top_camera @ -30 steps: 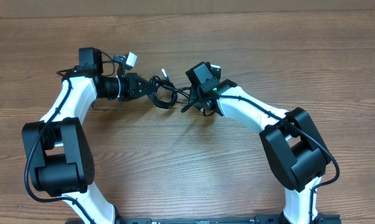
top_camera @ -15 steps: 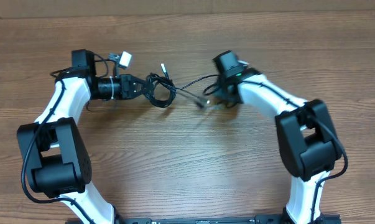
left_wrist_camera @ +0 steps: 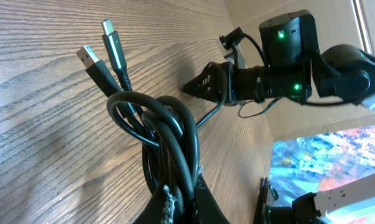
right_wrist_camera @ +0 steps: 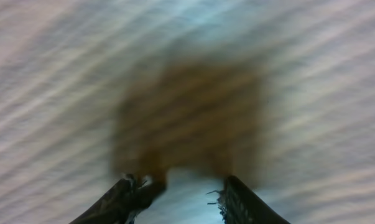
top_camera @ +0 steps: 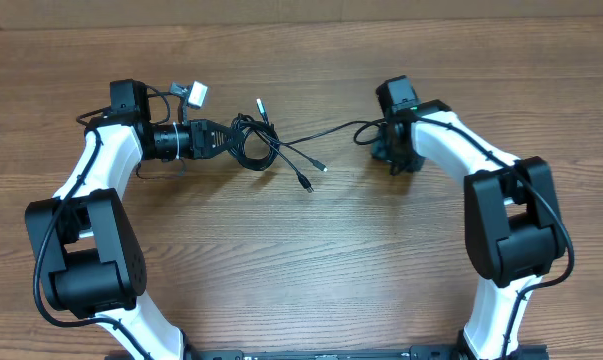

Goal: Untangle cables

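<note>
Your left gripper (left_wrist_camera: 178, 198) pinches the cables (top_camera: 253, 146), knotted just left of centre; your right gripper (right_wrist_camera: 182, 194) hangs parted with a cable caught on it. Grab the wrong strand and pulling tightens the knot.

Brown wood-grain table (top_camera: 301, 260), pale tan strip (top_camera: 311, 10) along its far edge

Overhead cam sits above the table (top_camera: 301, 290) and looks straight down, far enough out to fit both arms. Left wrist cam is low, close and rolled sideways, looking across the wood past the cables (left_wrist_camera: 175, 127) toward the right arm (left_wrist_camera: 287, 53); overhead shows both too. Right wrist cam faces the tabletop up close, all blur, with only its own fingertips (right_wrist_camera: 126, 196) at the bottom edge.
</note>
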You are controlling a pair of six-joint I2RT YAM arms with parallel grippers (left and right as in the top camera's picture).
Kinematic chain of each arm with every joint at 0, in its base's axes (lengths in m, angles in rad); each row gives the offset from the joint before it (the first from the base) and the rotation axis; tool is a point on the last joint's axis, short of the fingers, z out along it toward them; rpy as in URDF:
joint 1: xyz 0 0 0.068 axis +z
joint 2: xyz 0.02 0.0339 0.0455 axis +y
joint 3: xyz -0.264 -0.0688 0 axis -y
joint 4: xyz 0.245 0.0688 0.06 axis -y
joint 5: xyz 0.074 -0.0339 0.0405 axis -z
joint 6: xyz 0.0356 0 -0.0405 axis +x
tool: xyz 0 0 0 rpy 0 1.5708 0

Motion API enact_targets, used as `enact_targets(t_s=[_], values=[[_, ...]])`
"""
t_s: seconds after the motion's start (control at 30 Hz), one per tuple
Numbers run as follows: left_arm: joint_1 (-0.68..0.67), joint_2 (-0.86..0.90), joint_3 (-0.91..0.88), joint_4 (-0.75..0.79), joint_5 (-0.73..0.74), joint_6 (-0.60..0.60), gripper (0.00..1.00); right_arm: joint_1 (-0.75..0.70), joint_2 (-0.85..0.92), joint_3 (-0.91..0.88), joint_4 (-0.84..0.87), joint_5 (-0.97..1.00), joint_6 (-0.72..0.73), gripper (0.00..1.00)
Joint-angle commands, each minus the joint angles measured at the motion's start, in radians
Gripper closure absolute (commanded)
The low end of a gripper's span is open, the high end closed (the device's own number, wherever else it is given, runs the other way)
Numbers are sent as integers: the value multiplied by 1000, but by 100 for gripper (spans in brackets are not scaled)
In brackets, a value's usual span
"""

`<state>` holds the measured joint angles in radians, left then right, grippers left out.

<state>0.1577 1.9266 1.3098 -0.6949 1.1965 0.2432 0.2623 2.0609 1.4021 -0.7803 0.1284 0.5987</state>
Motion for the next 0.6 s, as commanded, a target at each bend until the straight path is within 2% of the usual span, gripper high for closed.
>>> enact_targets(t_s=[0.0, 0.17, 0.33, 0.47, 0.57], values=[[-1, -30, 21, 3, 8, 49, 96, -40, -87, -12, -42, -7, -6, 55], [-1, -30, 21, 11, 0, 49, 96, -63, -235, -12, -112, -8, -32, 50], [-8, -30, 21, 11, 0, 60, 96, -63, -321, -12, -154, -69, -47, 39], [-29, -30, 21, 12, 0, 77, 96, -63, -327, -13, -136, -287, -166, 38], [-48, -30, 21, 14, 2, 94, 96, -63, -327, -15, -106, -499, -301, 31]])
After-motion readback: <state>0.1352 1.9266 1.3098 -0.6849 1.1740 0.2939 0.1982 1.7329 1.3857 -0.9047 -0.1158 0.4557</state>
